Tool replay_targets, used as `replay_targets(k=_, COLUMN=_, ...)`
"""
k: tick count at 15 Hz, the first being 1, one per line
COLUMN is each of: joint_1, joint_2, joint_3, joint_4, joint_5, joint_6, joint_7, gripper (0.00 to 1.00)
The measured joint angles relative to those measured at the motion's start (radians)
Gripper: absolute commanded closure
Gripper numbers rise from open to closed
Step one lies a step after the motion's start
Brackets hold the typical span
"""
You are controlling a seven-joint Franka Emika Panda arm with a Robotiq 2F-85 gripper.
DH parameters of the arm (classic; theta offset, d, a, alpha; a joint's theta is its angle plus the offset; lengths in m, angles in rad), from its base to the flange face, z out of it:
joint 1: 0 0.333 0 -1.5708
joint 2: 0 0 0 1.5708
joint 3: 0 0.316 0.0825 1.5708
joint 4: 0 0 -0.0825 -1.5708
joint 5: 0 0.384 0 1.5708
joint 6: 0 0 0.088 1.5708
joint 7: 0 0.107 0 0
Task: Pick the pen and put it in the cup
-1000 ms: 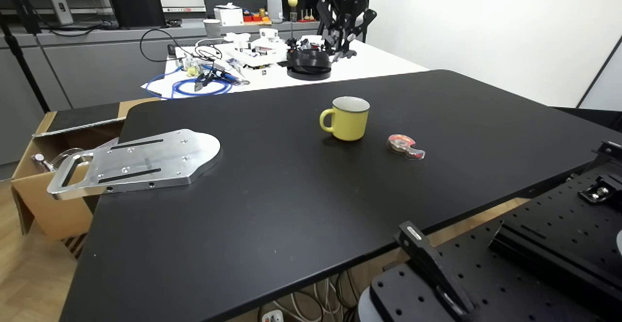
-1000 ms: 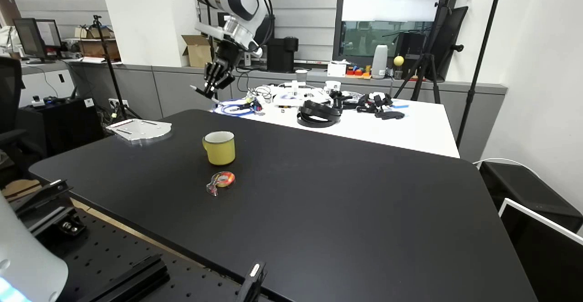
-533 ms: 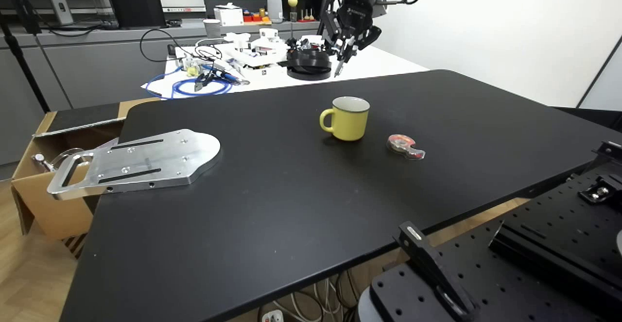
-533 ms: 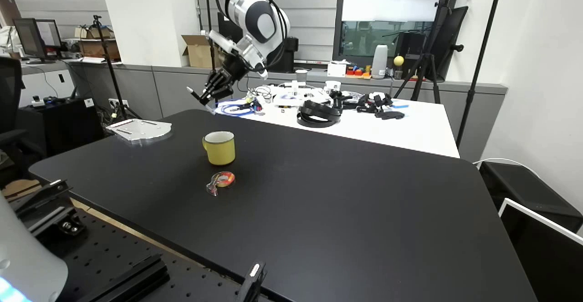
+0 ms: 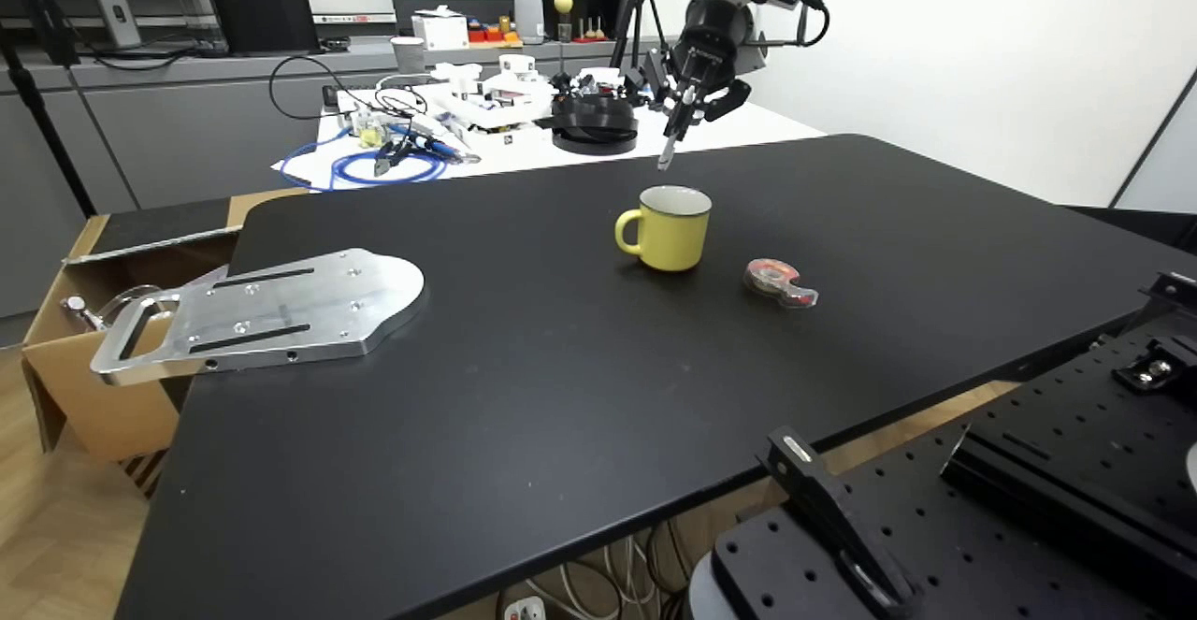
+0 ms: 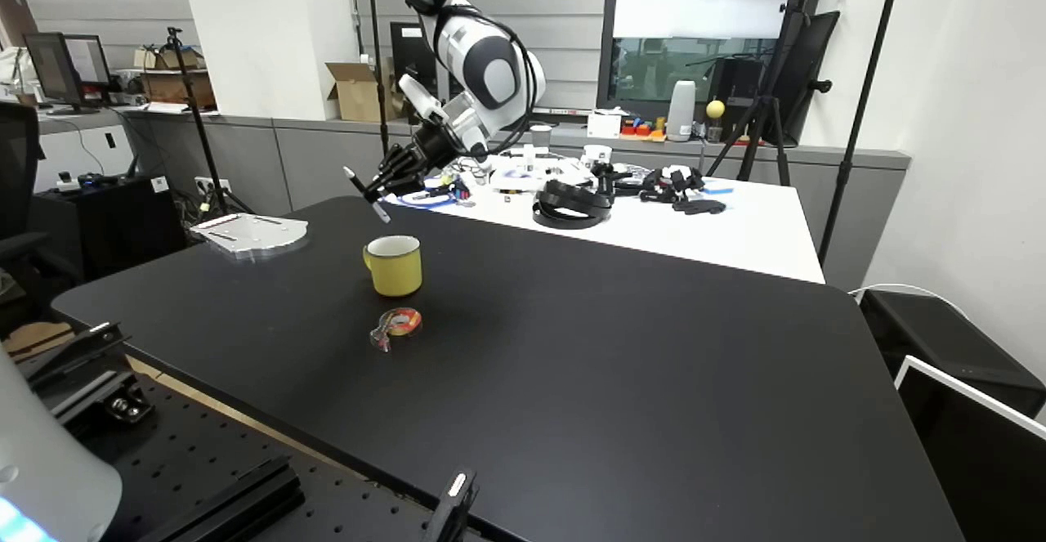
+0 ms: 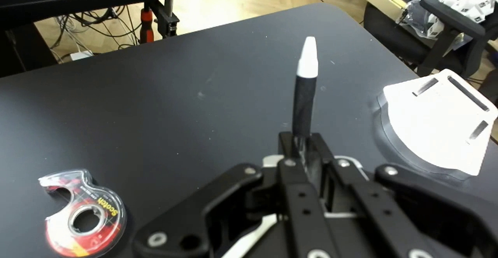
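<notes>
Mina: You were grasping the pen (image 7: 304, 98) in the pincer (image 7: 301, 143), aslant and well clear of the worktop (image 5: 468, 470).

Jo: Yes, though your grip covered its middle. In the wrist view you got only the dark barrel and white end jutting past the tips.

Mina: In both exterior views its pale lower end hung above the yellow cup (image 6: 395, 268), apart from the rim. Whether it was squarely over the mouth, you couldn't tell.

Jo: Nor could you see the cup's floor; the near wall hid it. And behind the pincer you had a pale strip (image 7: 255, 234), too covered to name.

Mina: On the cup's near side you had the tape dispenser (image 5: 774, 276), and at left the metal plate (image 5: 299, 302), washed out nearly white in the wrist view.

Jo: Your arm (image 6: 490, 60) was cut off at the top in both exterior views.
</notes>
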Motion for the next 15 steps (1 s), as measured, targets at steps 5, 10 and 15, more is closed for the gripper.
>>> replay_targets(k=5, joint_1=-0.012, joint_2=0.042, joint_3=-0.018, joint_4=0.002, joint_5=0.038, joint_6=-0.014, joint_7=0.001, gripper=0.97)
replay_targets(k=10, joint_1=-0.006, joint_2=0.07, joint_3=-0.032, joint_4=0.002, joint_5=0.044, joint_6=0.05, joint_7=0.001, gripper=0.97)
replay_targets(k=15, joint_1=0.014, joint_2=0.073, joint_3=-0.035, joint_4=0.001, joint_5=0.038, joint_6=0.136, joint_7=0.001, gripper=0.56)
